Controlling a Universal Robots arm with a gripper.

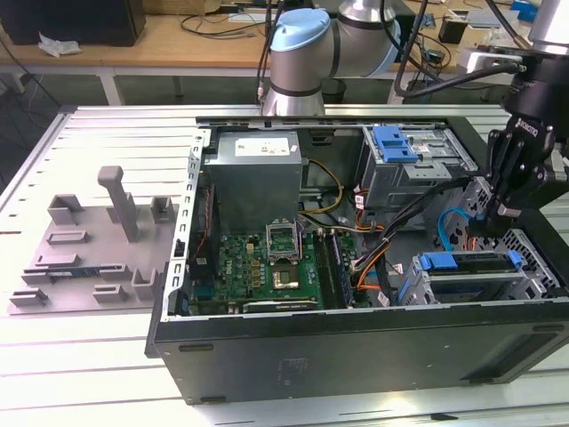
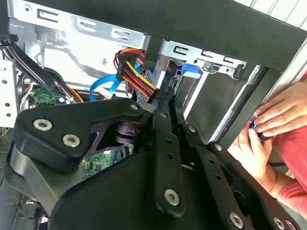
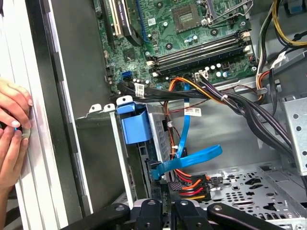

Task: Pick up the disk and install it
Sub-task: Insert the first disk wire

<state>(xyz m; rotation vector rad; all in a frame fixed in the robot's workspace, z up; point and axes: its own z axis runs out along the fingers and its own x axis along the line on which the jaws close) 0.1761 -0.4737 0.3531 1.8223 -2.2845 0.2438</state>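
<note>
Pincer (image 1: 486, 229) low beside drive cage (image 1: 484, 286), inside computer case (image 1: 356, 351)

The disk (image 1: 469, 274) is seen in the exterior view as a flat black slab tipped with blue plastic at both ends. It is seated on edge, level, in the drive bay (image 1: 533, 267) of the case (image 1: 356, 356), on the exterior view's right.

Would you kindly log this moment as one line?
gripper | inside computer case, beside blue-latched drive cage | person's hands at case edge
</note>
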